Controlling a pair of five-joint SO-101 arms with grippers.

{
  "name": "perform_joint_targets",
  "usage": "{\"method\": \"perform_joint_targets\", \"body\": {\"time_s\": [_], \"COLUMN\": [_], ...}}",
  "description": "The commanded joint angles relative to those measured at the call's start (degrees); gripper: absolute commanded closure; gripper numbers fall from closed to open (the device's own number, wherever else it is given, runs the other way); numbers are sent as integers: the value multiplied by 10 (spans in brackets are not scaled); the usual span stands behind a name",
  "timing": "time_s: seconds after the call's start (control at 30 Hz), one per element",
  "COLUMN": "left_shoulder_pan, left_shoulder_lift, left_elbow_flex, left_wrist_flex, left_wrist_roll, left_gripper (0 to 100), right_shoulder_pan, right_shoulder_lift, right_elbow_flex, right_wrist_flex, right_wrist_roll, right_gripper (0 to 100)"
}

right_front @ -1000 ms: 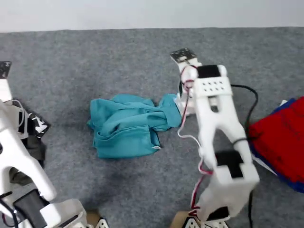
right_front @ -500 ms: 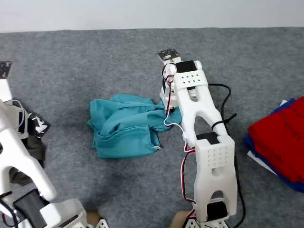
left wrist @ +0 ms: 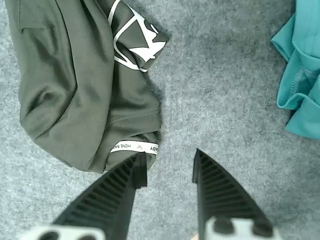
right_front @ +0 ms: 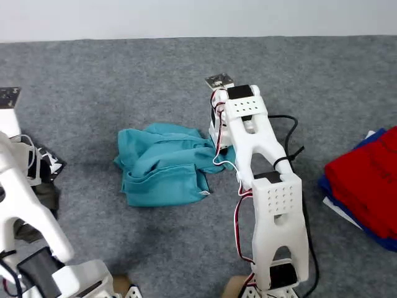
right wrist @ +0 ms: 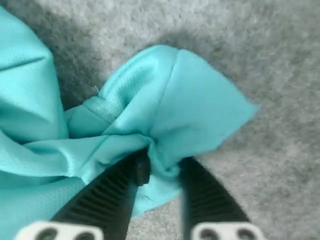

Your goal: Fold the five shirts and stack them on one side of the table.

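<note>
right gripper (right wrist: pixel 165 169): pinching teal shirt (right_front: pixel 162 166) corner, mid-worktop (right_front: pixel 124 74), likely to pull it flat | left gripper (left wrist: pixel 169 159): part open, empty, over olive shirt (left wrist: pixel 75 85) | red stack (right_front: pixel 366 183): right edge, likely the stacking side

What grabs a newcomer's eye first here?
The crumpled teal shirt mid-table, with the right gripper shut on a fold at its edge. Next, the red shirt at the high view's right edge, and a dark olive shirt just ahead of the open left gripper.
</note>
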Motion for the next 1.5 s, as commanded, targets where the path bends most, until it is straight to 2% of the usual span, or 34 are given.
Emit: {"method": "perform_joint_targets", "body": {"time_s": [0.0, 0.2, 0.57, 0.73, 0.9, 1.1, 1.3, 1.47], "left_shoulder_pan": [0, 1, 58, 91, 157, 245, 340, 390], "left_shoulder_lift": [-24, -51, -174, -224, -287, -288, -197, -94], "left_elbow_flex": [0, 0, 1, 33, 92, 122, 118, 117], "left_wrist_flex": [-8, -5, -4, 4, -2, -105, -226, -349], "left_wrist_roll": [-3, -3, -2, -2, 6, 128, 185, 190], "left_gripper": [848, 848, 848, 848, 848, 848, 848, 848], "right_shoulder_pan": [-1, -6, -3, 11, 50, 94, 102, 90], "right_shoulder_lift": [-33, -101, -144, -147, -144, -147, -144, -143], "right_elbow_flex": [-54, -187, -504, -560, -562, -496, -453, -400], "right_wrist_flex": [28, 90, 94, 132, 158, 159, 159, 157], "right_wrist_roll": [-3, 17, 123, 140, 137, 139, 139, 149], "right_gripper": [987, 988, 989, 989, 989, 989, 989, 989]}}
